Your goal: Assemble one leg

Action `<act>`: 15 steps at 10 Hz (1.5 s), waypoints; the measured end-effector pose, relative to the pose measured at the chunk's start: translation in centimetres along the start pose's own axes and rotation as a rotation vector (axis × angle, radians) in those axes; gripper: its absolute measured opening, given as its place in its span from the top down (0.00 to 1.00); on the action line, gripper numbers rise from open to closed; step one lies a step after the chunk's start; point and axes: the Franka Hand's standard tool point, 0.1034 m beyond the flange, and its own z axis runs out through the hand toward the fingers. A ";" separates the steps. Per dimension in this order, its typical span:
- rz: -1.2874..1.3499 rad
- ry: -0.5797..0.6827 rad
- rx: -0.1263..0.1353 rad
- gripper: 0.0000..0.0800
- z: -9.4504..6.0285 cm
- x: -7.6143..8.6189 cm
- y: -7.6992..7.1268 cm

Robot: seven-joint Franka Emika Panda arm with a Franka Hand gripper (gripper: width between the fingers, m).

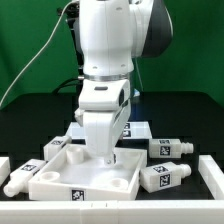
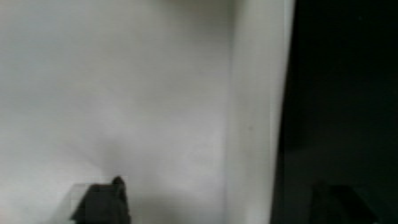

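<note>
Step in hand: as I judge it, an early one, dealing with the square tray before any leg goes in; no leg is lifted or fitted in a corner hole.

Hand: the hand (image 1: 104,152) sits low over the square tray (image 1: 62,181), astride its far wall. In the wrist view the hand (image 2: 226,203) shows only its two fingertips (image 2: 103,204), set wide apart. A blurred white surface and its straight edge run between them, with dark ground to one side. Nothing is clasped that I can see, so I take it as wide open and empty.

Leg: the nearest leg (image 1: 165,177) lies on its side on the table (image 1: 30,125), just beside the tray on the exterior view's right. It is apart from the hand.

Other legs: a second leg (image 1: 168,148) lies a little behind the first. A third leg (image 1: 20,181) lies off the tray's corner on the exterior view's left.

Tray: flat on the table, round holes at its near corners, a tag on its front wall.

Next move calls for: either a firm close on the tray's edge to set it straight, or a lift clear of the tray and across to a leg. Gripping a leg would mean turning the fingers to straddle its chunky body, not the narrow stub.

Hidden: the arm's body covers the far part of the tray.
</note>
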 end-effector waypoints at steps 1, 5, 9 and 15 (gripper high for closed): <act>0.000 0.000 0.000 0.51 0.0 0.0 0.0; 0.000 0.000 0.000 0.94 0.0 0.0 0.0; -0.063 -0.008 -0.008 0.94 -0.3 0.3 0.4; -0.176 0.000 -0.018 0.94 0.1 4.6 0.8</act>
